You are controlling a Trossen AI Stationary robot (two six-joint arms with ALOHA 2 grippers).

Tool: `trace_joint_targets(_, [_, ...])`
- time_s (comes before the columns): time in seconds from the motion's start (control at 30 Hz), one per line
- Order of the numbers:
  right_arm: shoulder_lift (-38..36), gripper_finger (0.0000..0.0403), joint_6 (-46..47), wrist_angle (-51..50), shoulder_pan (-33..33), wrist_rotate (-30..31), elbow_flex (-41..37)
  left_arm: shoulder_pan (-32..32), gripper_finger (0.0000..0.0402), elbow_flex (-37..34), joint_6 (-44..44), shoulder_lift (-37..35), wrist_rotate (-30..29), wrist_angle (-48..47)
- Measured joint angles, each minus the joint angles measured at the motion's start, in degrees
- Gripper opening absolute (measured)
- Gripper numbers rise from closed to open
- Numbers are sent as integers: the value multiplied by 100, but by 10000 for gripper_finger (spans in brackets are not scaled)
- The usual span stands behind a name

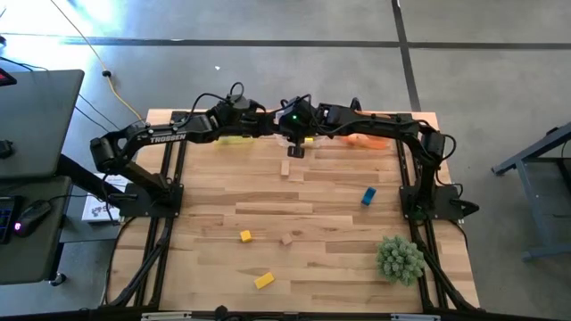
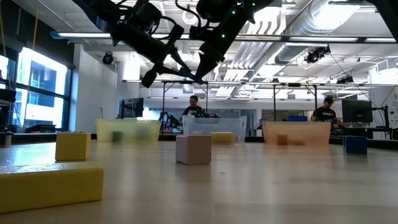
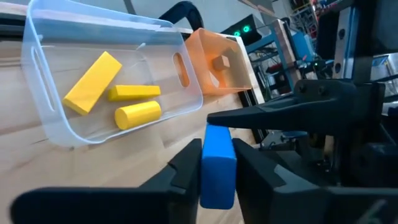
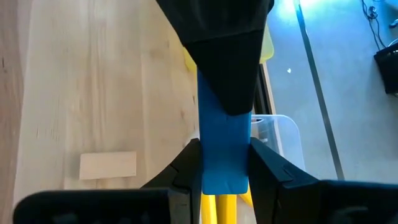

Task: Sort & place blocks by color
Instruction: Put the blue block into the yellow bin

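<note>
A blue bar block (image 3: 217, 167) hangs in the air above the clear bin (image 3: 46, 118) at the table's far edge. Both grippers are shut on it. My left gripper (image 3: 217, 155) and my right gripper (image 4: 224, 158) meet there, at the far centre (image 1: 294, 125). The clear bin holds three yellow blocks (image 3: 93, 81). The orange bin (image 3: 211, 68) holds a plain wood block (image 3: 222, 61). Loose on the table lie a plain bar (image 1: 285, 168), a blue block (image 1: 368, 196), a yellow cube (image 1: 245, 236), a plain cube (image 1: 287, 239) and a yellow bar (image 1: 263, 280). My left gripper pinches the blue bar between its two fingers at one end (image 3: 217, 186). The bar runs along the fingers, points away from them and is lifted clear of the table. My right gripper pinches the bar's other end (image 4: 224, 174) between its two fingers. The left gripper's finger (image 4: 227, 74) covers the rest of the bar.
Three bins stand in a row along the far edge: yellow (image 2: 127, 129), clear (image 2: 211, 127), orange (image 2: 297, 132). A spiky green plant ball (image 1: 399, 259) sits near the table's right near corner. People stand in the room behind the table.
</note>
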Motion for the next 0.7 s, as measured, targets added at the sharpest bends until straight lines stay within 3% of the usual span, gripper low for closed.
trace_joint_targets(0.17, [0,70,-4,-17,0,7,0,-35,33,0,79,0,-27,6])
trace_joint_targets(0.57, [0,70,-54,33,-87,27,0,-58,33,0,178,0,-35,81])
trace_joint_targets(0.7, [0,103,-46,42,-96,24,0,-61,33,0,317,0,-52,92])
